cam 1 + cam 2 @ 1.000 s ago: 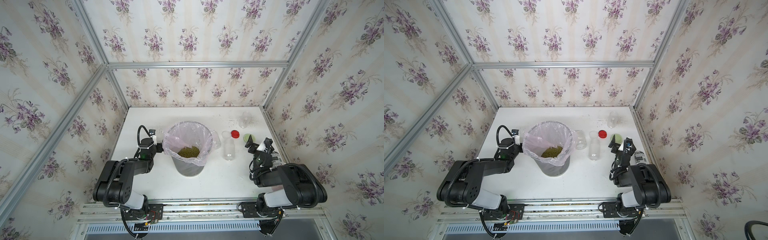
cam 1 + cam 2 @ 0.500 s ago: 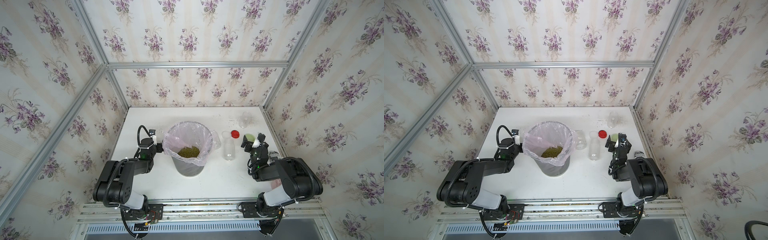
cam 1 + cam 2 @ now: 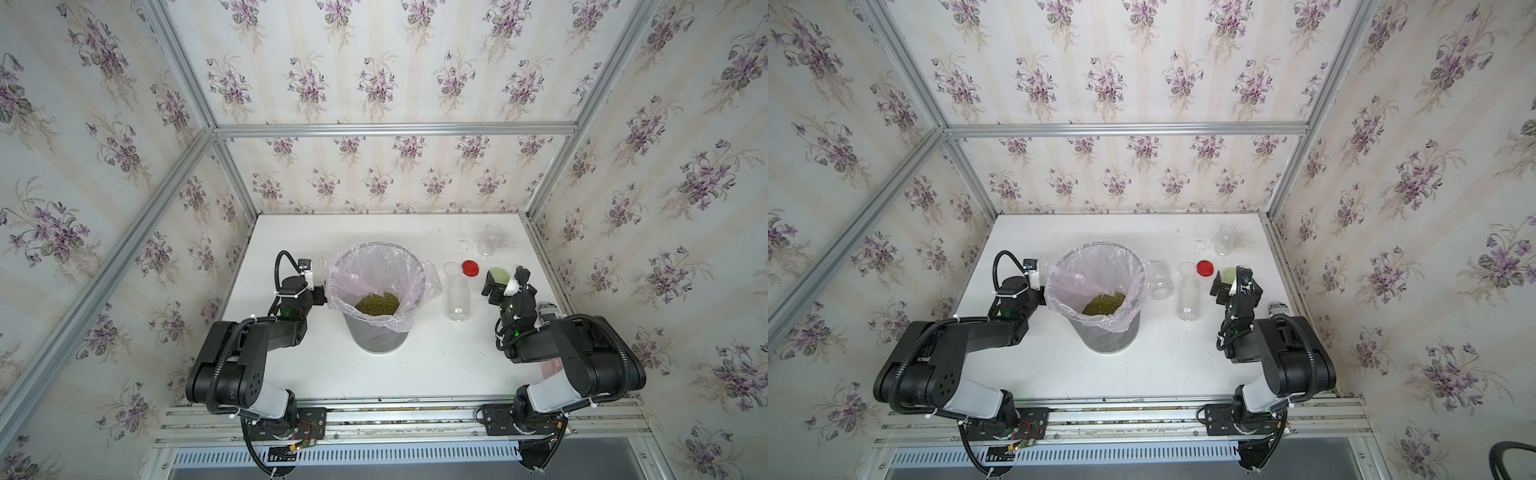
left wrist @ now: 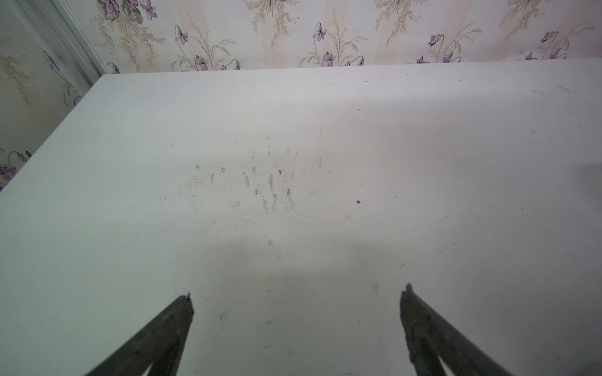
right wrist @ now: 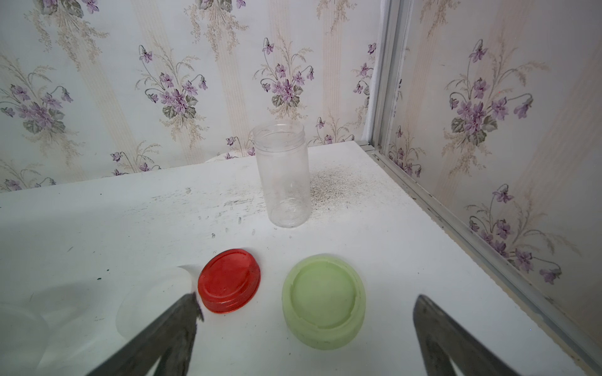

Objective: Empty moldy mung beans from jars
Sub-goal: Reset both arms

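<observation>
The mung beans lie in a heap inside the lined grey bin. Three clear jars stand without lids and look empty: one at the far right, one upright right of the bin, one tucked against the bin's right side. The white, red and green lids lie loose on the table. My right gripper is open just short of the green lid, holding nothing. My left gripper is open over bare table, beside the bin's left side.
A printed black-and-white can stands by the right arm near the right wall. Fine crumbs are scattered around the far-right jar. The metal frame rail runs close along the table's right edge.
My right gripper has moved left and slightly away from the base, ending at the green lid. The left arm, the bin and the jars have not moved.
</observation>
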